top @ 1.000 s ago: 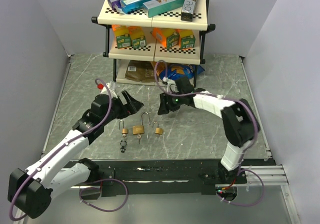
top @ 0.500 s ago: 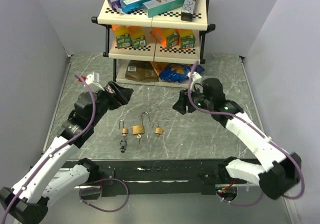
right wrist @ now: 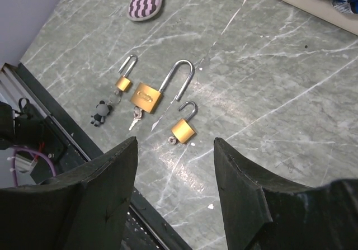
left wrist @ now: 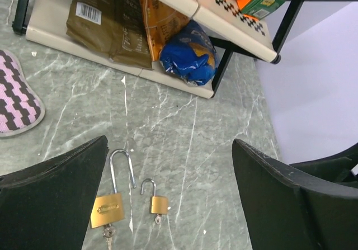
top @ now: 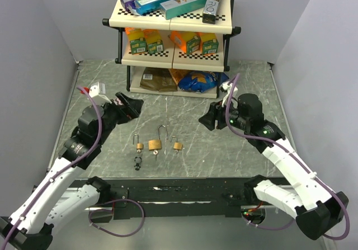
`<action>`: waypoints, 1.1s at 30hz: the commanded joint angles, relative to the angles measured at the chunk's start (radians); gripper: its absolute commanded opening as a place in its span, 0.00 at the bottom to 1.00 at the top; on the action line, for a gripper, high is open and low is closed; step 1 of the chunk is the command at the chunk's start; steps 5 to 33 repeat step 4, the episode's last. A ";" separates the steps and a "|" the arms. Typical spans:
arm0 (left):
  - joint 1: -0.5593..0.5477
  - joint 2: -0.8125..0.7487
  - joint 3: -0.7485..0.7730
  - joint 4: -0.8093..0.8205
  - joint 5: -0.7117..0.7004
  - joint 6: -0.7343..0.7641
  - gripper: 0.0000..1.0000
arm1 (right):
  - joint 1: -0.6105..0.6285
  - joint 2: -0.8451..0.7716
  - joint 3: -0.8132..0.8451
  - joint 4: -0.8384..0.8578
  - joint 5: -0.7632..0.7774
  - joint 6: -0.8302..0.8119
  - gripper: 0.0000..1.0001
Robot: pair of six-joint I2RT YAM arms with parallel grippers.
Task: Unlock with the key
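Padlocks: three brass ones in a row on the table [top: 235, 155]. The large padlock [top: 155, 144] is in the middle, with the small left padlock [top: 138, 146] and small right padlock [top: 177, 146] beside it. Every shackle looks swung open.
Key: one key [right wrist: 134, 117] pokes from the large body. The left lock trails a little charm [right wrist: 100, 113].
Long axis: the large padlock points its shackle at the shelf [top: 173, 60], body toward the bases.
Bearing: the row lies between the two pincers and base-ward of both.
Left gripper [top: 133, 104]: fingers wide apart, nothing held. I judge it nearer the large and left locks.
Right gripper [top: 208, 118]: spread, empty, closest to the small right padlock.
Shelf contents: boxes [top: 168, 0] on top, cartons [top: 170, 42] in the middle, a brown bag [top: 156, 80] and a blue bag [top: 197, 80] below.
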 commanded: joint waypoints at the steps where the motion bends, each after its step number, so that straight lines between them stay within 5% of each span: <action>1: 0.003 -0.026 0.013 0.034 -0.029 0.002 0.96 | -0.006 -0.009 0.025 0.011 0.014 0.016 0.63; 33: 0.003 -0.011 0.027 0.030 -0.026 0.011 0.96 | -0.005 -0.018 0.022 0.015 0.028 0.023 0.63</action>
